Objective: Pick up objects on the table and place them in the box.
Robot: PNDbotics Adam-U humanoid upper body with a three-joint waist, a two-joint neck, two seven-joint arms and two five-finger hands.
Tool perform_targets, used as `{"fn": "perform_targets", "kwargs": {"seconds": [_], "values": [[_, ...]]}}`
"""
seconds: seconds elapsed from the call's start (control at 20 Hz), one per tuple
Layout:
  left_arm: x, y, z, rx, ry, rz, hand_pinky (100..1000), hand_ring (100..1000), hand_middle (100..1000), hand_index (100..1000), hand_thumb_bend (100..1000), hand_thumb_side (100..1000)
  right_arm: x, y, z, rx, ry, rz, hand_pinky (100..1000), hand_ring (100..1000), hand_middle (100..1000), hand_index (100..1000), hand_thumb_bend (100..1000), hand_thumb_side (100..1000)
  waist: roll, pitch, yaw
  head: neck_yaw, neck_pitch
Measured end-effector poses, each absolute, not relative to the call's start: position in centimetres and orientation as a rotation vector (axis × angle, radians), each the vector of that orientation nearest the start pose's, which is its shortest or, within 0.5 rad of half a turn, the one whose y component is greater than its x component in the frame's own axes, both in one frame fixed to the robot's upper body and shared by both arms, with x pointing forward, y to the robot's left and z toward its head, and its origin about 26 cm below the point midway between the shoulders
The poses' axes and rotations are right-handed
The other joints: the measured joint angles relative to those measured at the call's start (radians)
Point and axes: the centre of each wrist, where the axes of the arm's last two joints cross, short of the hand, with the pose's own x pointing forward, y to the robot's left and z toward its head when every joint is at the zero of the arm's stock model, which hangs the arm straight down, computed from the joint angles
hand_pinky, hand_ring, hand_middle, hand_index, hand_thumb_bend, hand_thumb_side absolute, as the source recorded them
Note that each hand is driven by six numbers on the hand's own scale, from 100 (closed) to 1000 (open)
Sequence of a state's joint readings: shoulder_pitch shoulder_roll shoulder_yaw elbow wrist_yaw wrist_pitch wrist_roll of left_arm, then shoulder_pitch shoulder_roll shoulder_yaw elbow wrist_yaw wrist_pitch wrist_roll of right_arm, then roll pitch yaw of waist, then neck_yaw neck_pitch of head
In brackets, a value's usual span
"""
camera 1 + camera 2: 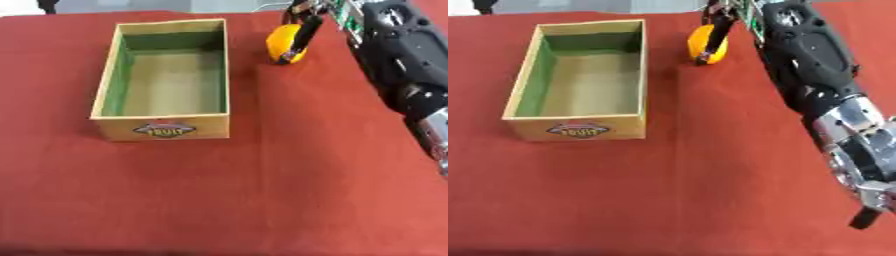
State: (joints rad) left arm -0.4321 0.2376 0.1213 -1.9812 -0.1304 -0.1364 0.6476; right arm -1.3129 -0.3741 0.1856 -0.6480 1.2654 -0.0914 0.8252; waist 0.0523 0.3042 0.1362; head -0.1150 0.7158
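Right robot hand [306, 27] curls around orange fruit [282, 42] beside box [105, 80]

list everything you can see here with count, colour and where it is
box: 1, tan wood with green inner walls and a label on its front, left of centre on the cloth, nothing visible inside
orange: 1, orange-yellow round fruit, far side of the cloth, just right of the box's far corner
cloth: 1, red, covering the whole table
right arm: 1, black with silver joints, coming in along the right side and reaching to the far edge
right hand: 1, black, at the orange with fingers curled down over it
left hand: not in view
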Motion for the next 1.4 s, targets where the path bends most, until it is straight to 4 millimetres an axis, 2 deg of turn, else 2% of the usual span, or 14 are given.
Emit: {"fn": "perform_targets", "kwargs": {"seconds": [0.1,0.55,0.7,0.75,0.85,1.05,1.4], "values": [[31.2,26.4,23.5,-0.745,3.454,-0.724,543,561,616,723,111,866,51.7,-21.6,28.8,-0.987,-0.779,1.737,859,936,863,1000,273,459,0.001,0.002,0.000,-0.001,-0.002],[31.2,26.4,23.5,-0.743,3.455,-0.725,544,561,616,723,111,865,51.8,-21.5,28.4,-1.003,-0.836,1.711,802,869,797,996,153,385,0.002,0.004,0.001,-0.002,-0.005],[31.2,26.4,23.5,-0.743,3.455,-0.725,543,562,616,723,109,865,51.8,-21.4,28.4,-1.015,-0.862,1.705,773,844,751,901,138,368,0.001,0.004,0.001,-0.002,-0.005],[31.2,26.4,23.5,-0.743,3.455,-0.725,543,562,616,723,110,865,51.8,-21.4,28.4,-1.023,-0.871,1.701,750,824,713,841,100,337,0.001,0.004,0.001,-0.002,-0.005],[31.2,26.4,23.5,-0.743,3.455,-0.725,543,562,616,724,109,864,51.8,-21.3,28.4,-1.045,-0.896,1.689,723,799,658,782,100,294,0.001,0.004,0.001,-0.002,-0.005],[31.2,26.4,23.5,-0.743,3.455,-0.725,544,562,617,724,110,864,51.7,-21.1,28.7,-1.120,-0.964,1.654,670,752,590,697,100,227,0.000,0.004,0.000,-0.002,-0.005],[31.2,26.4,23.5,-0.743,3.455,-0.724,544,563,617,724,109,863,51.1,-20.1,29.9,-1.224,-1.091,1.612,606,691,527,577,100,197,-0.001,0.002,-0.002,-0.002,-0.005]]}}
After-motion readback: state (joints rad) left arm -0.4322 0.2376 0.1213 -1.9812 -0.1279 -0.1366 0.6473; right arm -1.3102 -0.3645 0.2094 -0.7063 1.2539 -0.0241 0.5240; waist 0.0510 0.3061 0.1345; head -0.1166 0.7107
